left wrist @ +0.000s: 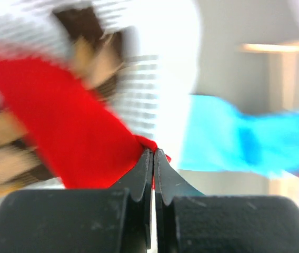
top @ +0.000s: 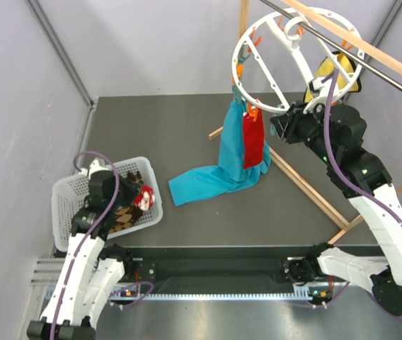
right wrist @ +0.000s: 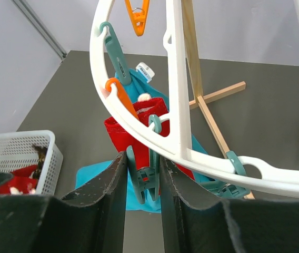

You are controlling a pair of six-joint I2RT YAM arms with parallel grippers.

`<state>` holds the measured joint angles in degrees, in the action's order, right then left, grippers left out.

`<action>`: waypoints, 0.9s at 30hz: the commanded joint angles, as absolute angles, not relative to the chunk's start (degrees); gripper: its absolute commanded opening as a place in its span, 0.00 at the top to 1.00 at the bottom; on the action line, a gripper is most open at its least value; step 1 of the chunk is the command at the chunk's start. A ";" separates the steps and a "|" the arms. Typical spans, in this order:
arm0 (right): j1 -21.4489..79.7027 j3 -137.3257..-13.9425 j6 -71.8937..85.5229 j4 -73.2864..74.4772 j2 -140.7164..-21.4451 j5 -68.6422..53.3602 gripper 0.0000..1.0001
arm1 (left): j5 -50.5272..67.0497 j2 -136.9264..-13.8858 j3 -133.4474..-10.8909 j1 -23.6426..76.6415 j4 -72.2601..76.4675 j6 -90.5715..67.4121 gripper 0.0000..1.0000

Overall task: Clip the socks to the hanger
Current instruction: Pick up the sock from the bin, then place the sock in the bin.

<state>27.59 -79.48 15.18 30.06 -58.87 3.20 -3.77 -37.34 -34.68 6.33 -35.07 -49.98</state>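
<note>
Your left claw (left wrist: pixel 153 153) pinches a red sock (left wrist: pixel 70 132) at the basket (top: pixel 63 190). Your right claw (right wrist: pixel 143 158) straddles a teal clip (right wrist: pixel 144 182) on the hanger (right wrist: pixel 173 79), squeeze unclear, with the teal cloth (top: pixel 208 180) hanging behind.

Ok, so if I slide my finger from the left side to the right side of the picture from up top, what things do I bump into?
White basket → blue cloth → right claw → yellow cloth. The big white hanger and the red sock overlap these, so I left them out.
</note>
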 commanded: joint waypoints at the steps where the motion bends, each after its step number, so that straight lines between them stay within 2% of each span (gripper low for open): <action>1: 27.33 -79.54 15.82 34.01 -58.62 0.70 1.00 | 12.53 -33.93 -41.74 6.24 -25.94 -49.04 1.00; 5: 27.33 -79.89 16.35 33.92 -58.54 0.26 1.00 | 22.54 -33.22 -45.17 6.24 -19.09 -50.79 1.00; 8: 27.33 -80.15 16.87 33.93 -58.45 -1.23 1.00 | 30.46 -33.31 -44.65 6.33 -7.68 -56.76 1.00; 10: 27.33 -80.42 17.14 34.10 -58.36 -1.58 1.00 | 33.21 -34.44 -43.16 6.33 3.61 -63.26 1.00; 13: 27.33 -80.77 17.75 33.93 -58.27 -2.28 1.00 | 36.12 -38.47 -43.76 7.38 11.58 -67.41 1.00; 16: 27.33 -80.60 18.54 33.57 -58.36 -3.16 1.00 | 32.27 -44.09 -46.66 14.04 12.82 -65.40 1.00; 19: 27.33 -80.60 19.25 33.40 -58.62 -3.78 1.00 | 22.18 -50.94 -50.52 31.83 14.49 -59.61 1.00; 20: 27.33 -80.51 19.51 33.31 -58.54 -3.78 1.00 | 20.41 -52.98 -52.63 34.60 15.46 -58.20 1.00; 24: 27.33 -80.77 21.09 33.14 -58.36 -5.18 1.00 | 15.57 -61.16 -54.23 40.86 24.68 -60.55 1.00; 27: 27.33 -81.04 22.58 32.35 -58.10 -7.11 1.00 | 8.72 -64.94 -55.28 43.06 25.58 -63.27 1.00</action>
<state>27.57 -79.61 20.08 29.74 -58.85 -1.48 17.19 -63.42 -52.34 41.80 16.95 -61.43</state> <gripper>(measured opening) 0.267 0.017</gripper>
